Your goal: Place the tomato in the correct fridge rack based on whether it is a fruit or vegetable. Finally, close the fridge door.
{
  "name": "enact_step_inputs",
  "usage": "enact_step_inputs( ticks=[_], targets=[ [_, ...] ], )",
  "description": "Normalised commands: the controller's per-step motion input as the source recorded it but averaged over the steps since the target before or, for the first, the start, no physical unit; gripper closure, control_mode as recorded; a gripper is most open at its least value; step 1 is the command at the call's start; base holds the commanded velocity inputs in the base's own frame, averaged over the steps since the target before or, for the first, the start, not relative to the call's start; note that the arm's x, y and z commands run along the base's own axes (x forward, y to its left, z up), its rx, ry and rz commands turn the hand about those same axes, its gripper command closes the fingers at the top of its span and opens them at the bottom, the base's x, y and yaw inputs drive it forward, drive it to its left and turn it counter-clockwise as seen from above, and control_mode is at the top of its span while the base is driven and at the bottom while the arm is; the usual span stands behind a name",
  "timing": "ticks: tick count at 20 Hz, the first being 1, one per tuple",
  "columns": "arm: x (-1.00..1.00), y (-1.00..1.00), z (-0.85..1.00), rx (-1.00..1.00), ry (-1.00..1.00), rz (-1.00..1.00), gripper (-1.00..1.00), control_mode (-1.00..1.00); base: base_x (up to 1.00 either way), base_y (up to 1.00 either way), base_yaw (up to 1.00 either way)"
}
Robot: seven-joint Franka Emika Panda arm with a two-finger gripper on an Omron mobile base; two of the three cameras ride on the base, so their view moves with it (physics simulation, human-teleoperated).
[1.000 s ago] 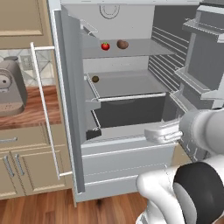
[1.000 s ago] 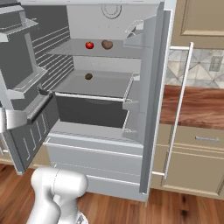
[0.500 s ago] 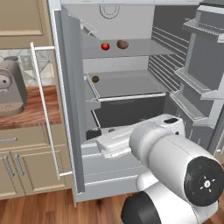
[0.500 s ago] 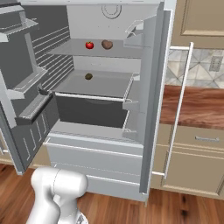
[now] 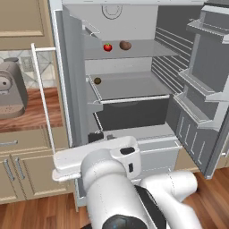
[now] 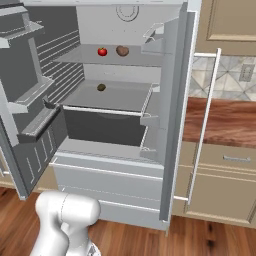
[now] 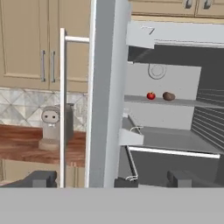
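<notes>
The tomato, a small glossy red ball, rests on the upper glass shelf of the open fridge. A dull brown lump lies right beside it. My gripper is open, its dark fingertips far apart with nothing between them. It hangs low in front of the fridge, well short of the shelf, and looks in past the edge of the fridge door.
Both fridge doors stand wide open: one with a long white handle, the other with door racks. A small dark item lies on the middle shelf above a dark drawer. A coffee machine stands on the wooden counter.
My arm has swung from the right side of the fridge opening across to the left, and the hand now sits low at the left. Tomato and brown lump have not moved.
</notes>
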Motion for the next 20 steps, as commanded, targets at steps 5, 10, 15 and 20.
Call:
enact_step_inputs(
  ticks=[5, 10, 15, 20],
  targets=[
    [0.01, 0.40, -0.26, 0.03, -0.07, -0.04, -1.00, -1.00, 0.00, 0.00, 0.00],
    [0.27, 0.63, -0.01, 0.00, -0.01, -0.20, -1.00, -1.00, 0.00, 0.00, 0.00],
    [0.46, 0.52, -0.09, 0.01, 0.00, -0.20, -1.00, -1.00, 0.00, 0.00, 0.00],
    [0.44, 0.25, -0.20, 0.00, 0.00, -0.12, -1.00, -1.00, 0.00, 0.00, 0.00]
  ],
)
